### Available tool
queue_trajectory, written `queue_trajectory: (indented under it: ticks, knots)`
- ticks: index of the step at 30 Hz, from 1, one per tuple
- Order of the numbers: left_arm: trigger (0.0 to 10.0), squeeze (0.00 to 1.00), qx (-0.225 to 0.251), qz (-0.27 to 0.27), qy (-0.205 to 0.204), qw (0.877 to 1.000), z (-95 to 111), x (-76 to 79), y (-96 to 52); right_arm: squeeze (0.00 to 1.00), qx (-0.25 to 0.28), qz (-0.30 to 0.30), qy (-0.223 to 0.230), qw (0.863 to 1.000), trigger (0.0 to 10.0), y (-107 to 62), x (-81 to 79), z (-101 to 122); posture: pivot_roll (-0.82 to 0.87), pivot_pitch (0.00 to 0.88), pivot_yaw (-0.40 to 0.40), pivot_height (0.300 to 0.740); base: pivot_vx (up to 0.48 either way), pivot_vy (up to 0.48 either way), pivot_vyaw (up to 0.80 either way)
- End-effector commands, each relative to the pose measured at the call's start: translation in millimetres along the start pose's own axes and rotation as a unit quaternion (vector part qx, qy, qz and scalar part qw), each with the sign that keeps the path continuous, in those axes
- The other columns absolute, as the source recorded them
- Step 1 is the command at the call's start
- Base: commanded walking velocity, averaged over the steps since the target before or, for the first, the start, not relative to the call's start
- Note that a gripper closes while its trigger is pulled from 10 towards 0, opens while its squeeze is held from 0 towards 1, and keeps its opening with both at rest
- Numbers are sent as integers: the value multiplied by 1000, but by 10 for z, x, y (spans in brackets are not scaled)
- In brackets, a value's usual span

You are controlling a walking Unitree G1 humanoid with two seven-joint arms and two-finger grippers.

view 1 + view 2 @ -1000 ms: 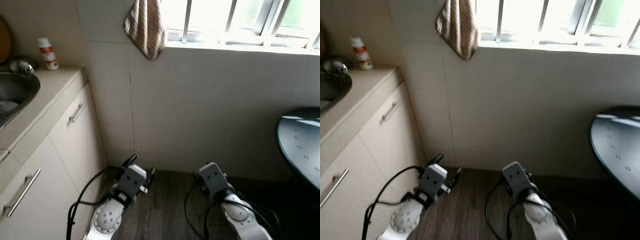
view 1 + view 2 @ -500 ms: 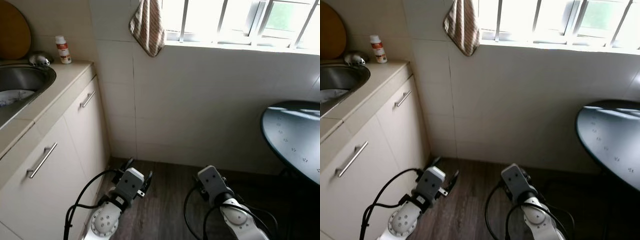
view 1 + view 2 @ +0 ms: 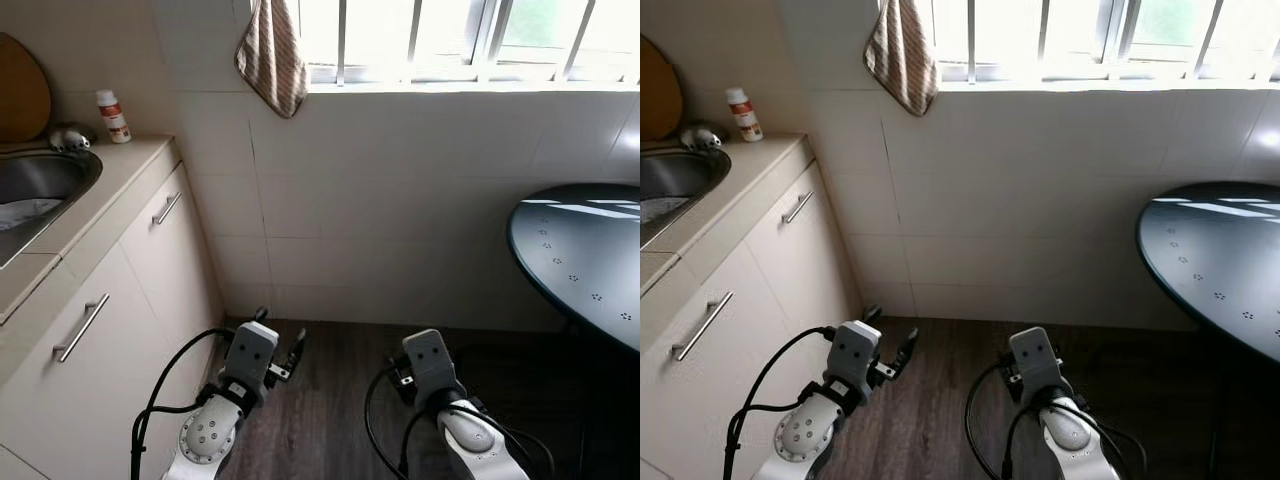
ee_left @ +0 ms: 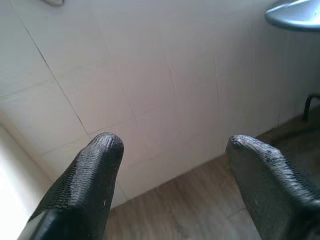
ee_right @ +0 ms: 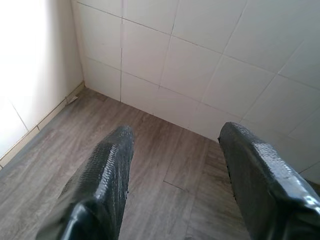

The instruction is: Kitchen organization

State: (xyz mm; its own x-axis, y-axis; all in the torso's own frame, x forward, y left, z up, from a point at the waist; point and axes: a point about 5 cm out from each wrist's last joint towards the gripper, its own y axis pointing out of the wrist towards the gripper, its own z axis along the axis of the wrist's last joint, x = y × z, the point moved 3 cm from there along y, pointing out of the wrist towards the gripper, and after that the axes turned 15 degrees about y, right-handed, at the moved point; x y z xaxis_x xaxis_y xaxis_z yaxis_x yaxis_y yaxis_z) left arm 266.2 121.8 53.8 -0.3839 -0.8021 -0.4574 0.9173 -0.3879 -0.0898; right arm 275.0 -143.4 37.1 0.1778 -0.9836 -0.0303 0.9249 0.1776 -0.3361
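Below the window, both claws hang apart as before, empty.

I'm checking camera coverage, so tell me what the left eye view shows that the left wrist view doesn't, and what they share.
The left eye view alone has the counter with its sink, a small bottle, cabinet handles, the striped towel and the barred window. The left wrist view alone gives a close look at the left gripper, fingers open with nothing between them. Both share the white tiled wall, the wood floor and the round dark table.
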Motion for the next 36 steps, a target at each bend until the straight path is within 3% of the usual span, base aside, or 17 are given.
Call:
queue_trajectory:
  ticks: [1,4,7,9,13,17,19,22,24,26,28,32,36]
  knots:
    - [10000,0,10,-5,6,1000,57,-14,54,0,27,-2,2,1000,10000,47,21,145,-10,0,37,740,0,0,0]
    - [10000,0,4,-10,13,1000,82,55,85,0,15,-7,-12,1000,10000,22,-8,111,1,0,20,740,0,0,0]
    - [10000,0,7,-15,29,999,103,83,19,0,22,1,-20,1000,10000,-54,-38,117,7,0,9,740,0,0,0]
    - [10000,0,2,-1,29,1000,63,25,-72,0,31,2,-18,999,10000,-134,-29,105,20,0,-1,740,0,0,0]
    - [10000,0,-3,9,30,1000,61,-55,-69,0,42,-8,-22,999,10000,-138,14,143,26,0,-1,740,0,0,0]
    - [10000,0,-11,4,57,998,63,-57,-110,0,50,-13,-45,998,10000,-177,39,173,19,0,-2,740,0,0,0]
    - [10000,0,-37,6,74,997,-12,-82,-231,0,40,-17,-74,996,10000,-244,84,141,5,0,3,740,0,0,0]
    - [10000,0,-71,30,52,996,-129,-77,-335,0,11,-16,-83,996,10000,-293,112,-22,8,0,6,740,0,0,0]
    - [10000,0,-78,31,45,995,-171,-36,-329,0,4,-20,-80,997,10000,-268,136,-68,7,0,2,740,0,0,0]
    - [10000,0,-95,28,14,995,-275,7,-273,0,-15,-16,-64,998,10000,-179,169,-152,9,0,0,740,0,0,0]
    - [10000,0,-109,27,0,994,-334,-8,-215,0,-15,-18,-75,997,10000,-119,190,-154,10,0,-3,740,0,0,0]
    - [10000,0,-126,0,16,992,-371,68,-163,0,-16,-6,-115,993,10000,-98,119,-183,10,0,2,740,0,0,0]
    - [10000,0,-134,3,16,991,-418,85,-167,0,-19,-2,-115,993,10000,-81,110,-232,15,0,-1,740,0,0,0]
